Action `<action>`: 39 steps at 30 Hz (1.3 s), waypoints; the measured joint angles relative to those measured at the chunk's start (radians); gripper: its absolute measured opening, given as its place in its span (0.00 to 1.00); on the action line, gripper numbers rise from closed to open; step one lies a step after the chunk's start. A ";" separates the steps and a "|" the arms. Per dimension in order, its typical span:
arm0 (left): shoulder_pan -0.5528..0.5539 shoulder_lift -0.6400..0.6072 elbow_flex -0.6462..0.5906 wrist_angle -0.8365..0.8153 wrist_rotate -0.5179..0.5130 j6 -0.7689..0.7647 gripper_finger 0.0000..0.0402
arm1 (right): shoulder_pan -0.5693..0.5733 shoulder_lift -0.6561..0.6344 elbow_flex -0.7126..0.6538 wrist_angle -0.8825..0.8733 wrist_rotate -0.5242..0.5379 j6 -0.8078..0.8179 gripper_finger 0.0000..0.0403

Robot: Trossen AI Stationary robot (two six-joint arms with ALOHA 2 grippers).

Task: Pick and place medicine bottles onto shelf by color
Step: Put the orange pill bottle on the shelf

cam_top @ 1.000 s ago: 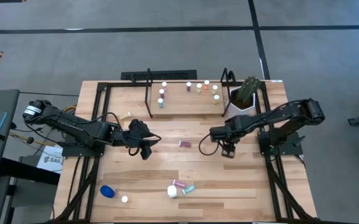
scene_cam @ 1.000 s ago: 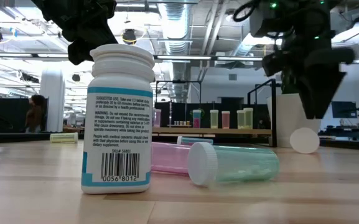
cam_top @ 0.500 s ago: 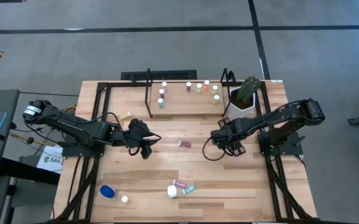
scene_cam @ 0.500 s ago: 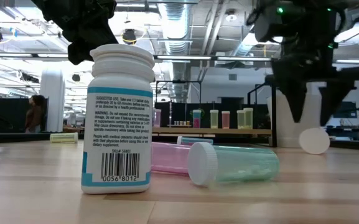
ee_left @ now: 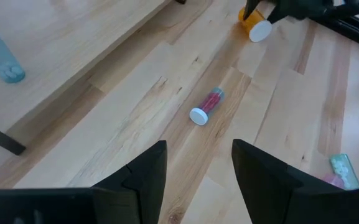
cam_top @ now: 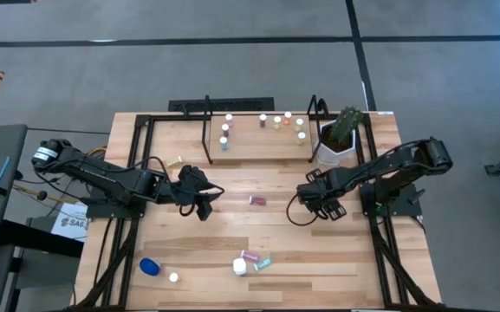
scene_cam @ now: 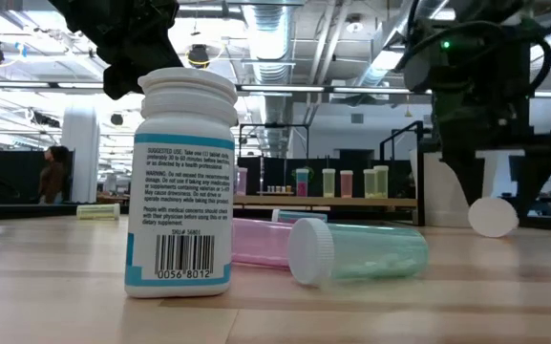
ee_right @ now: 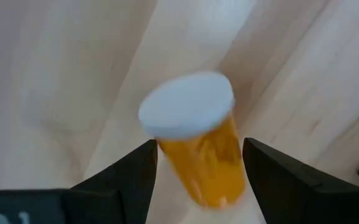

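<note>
Just in front of the shelf, on the plant-pot side, the right gripper is down at the tabletop with its jaws spread apart. Between its fingers lies an orange bottle with a white cap, on its side on the planks; the fingers stand on either side of it, and whether they touch it cannot be told. In the low view the white cap shows below the dark gripper body.

Farther from the shelf's front edge, toward the table's middle, a small pink bottle lies on its side. The left gripper hangs above the planks on the shelf's other side, level with that pink bottle, its jaws apart with nothing between them.

On the shelf board stand several white-capped bottles: a teal one near one loop, and yellow-green ones near the white plant pot, which sits just beside the shelf's end.

Well away from the shelf, near the table's opposite edge, a white bottle stands upright, with a pink vial and a teal vial lying touching beside it, and a blue bottle farther along.
</note>
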 joint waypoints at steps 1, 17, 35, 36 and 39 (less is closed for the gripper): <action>0.000 0.000 0.000 0.000 -0.001 0.000 0.42 | -0.003 0.000 -0.009 0.018 0.000 0.006 0.65; 0.000 0.000 0.000 0.000 -0.015 0.008 0.42 | -0.055 -0.001 -0.020 0.125 -0.073 0.244 0.45; 0.001 0.000 0.000 0.144 -0.100 0.232 0.42 | -0.103 -0.008 0.239 0.467 -0.079 0.285 0.47; 0.001 0.000 0.000 0.177 -0.100 0.273 0.42 | -0.111 -0.008 0.253 0.508 -0.079 0.283 0.48; 0.002 0.000 0.000 0.285 -0.119 0.380 0.42 | -0.138 -0.008 0.289 0.616 -0.079 0.281 0.48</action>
